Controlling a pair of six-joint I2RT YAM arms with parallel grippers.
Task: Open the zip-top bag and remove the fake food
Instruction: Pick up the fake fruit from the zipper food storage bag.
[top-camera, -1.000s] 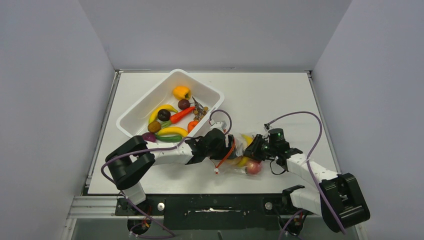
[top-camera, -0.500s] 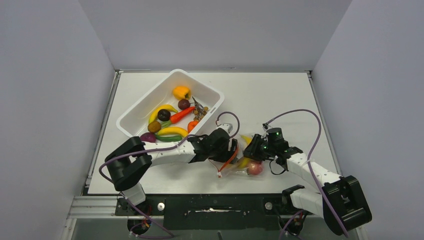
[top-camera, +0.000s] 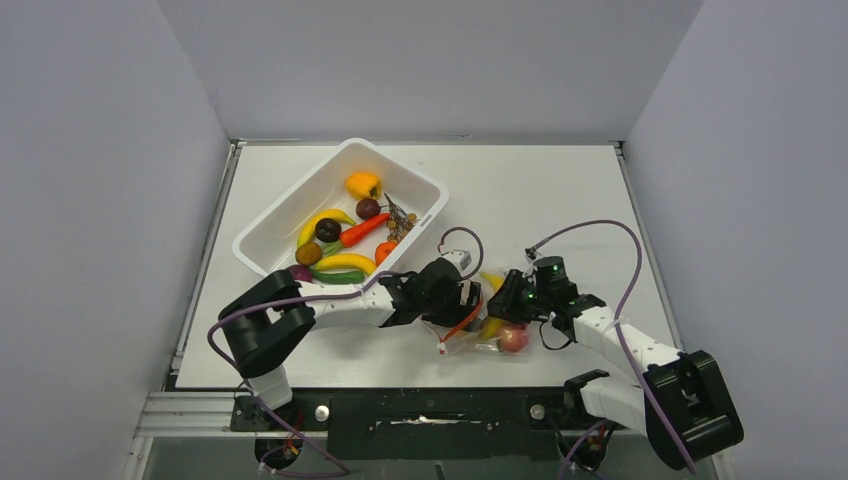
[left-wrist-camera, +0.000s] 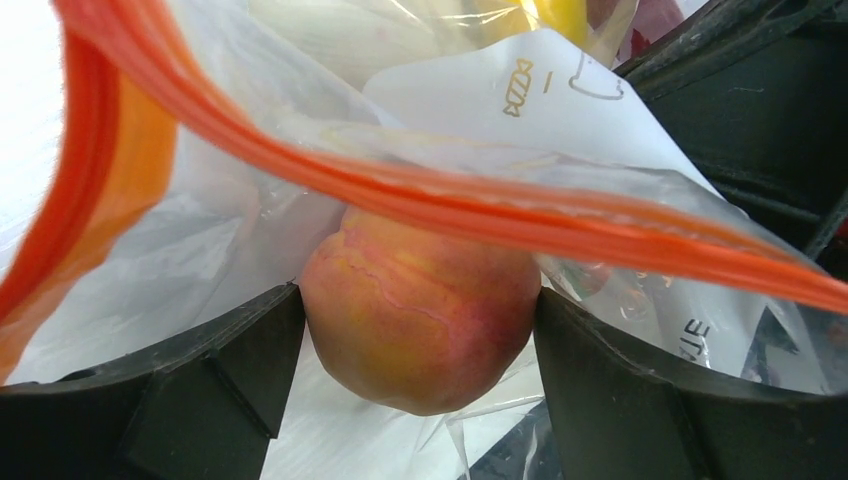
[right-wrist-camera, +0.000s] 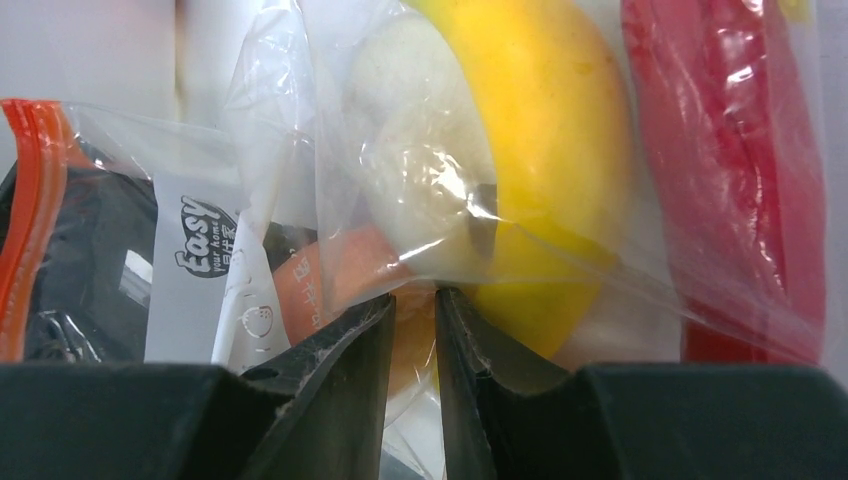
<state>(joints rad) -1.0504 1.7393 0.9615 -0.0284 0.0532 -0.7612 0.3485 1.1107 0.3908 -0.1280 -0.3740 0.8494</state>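
1. Near the table's (top-camera: 560, 190) front edge, the zip-top bag (top-camera: 488, 341) lies between both arms with the fake food (top-camera: 513, 338) inside. An uneven tug could drag it.
2. The right gripper (right-wrist-camera: 415, 295) stands narrow, pinching clear bag film. The thin plastic may slip out or tear.
3. The left gripper (left-wrist-camera: 418, 292) stands wide in the bag's mouth. The peach (left-wrist-camera: 420, 330) sits framed between its fingers, touching both tips as they close. Closing could catch film or the orange zip strip (left-wrist-camera: 480, 205) too.
4. Farther in, the banana (right-wrist-camera: 545, 150) and red chili (right-wrist-camera: 740, 170) could jam the opening.
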